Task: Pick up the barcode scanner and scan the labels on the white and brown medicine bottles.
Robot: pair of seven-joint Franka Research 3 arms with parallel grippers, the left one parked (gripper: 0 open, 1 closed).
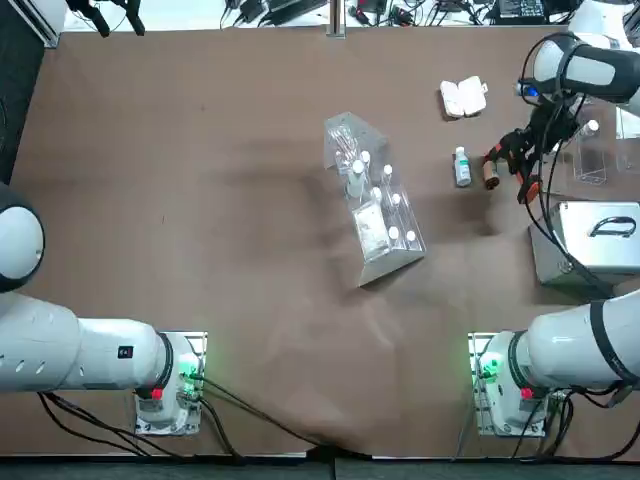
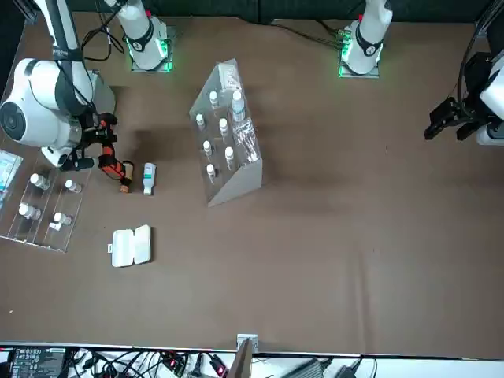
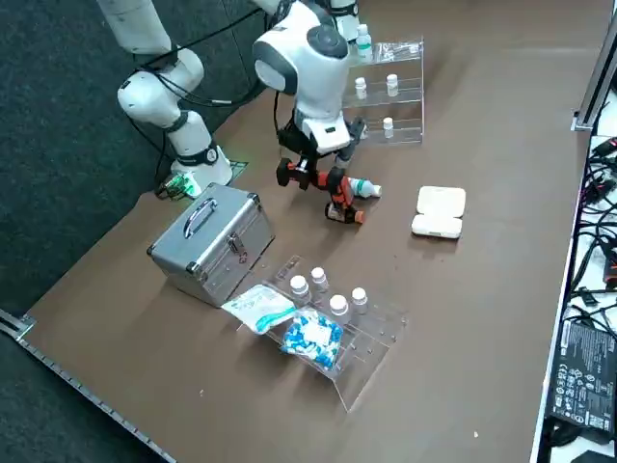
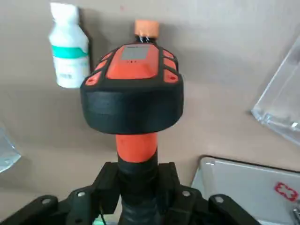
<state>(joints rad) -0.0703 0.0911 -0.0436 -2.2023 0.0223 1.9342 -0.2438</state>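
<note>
My right gripper [image 4: 140,185] is shut on the orange handle of the barcode scanner [image 4: 132,91], whose black-rimmed head points down at the table. In the wrist view the head covers most of the brown bottle [image 4: 146,28], leaving only its orange cap in sight. The white bottle [image 4: 68,47], with a green-banded label, lies just beside it. From overhead, the scanner [image 1: 510,152] hangs over the brown bottle [image 1: 490,178] at the far right, and the white bottle [image 1: 462,167] lies to its left. In the side view the gripper [image 3: 313,159] holds the scanner [image 3: 328,183] above both bottles.
A silver metal case [image 1: 590,245] sits on the near side of the gripper. A clear rack of vials [image 1: 375,205] lies mid-table, and a second rack [image 1: 598,155] is at the right edge. A white pill box [image 1: 463,97] lies beyond the bottles. Plastic bags [image 3: 308,333] rest on the rack.
</note>
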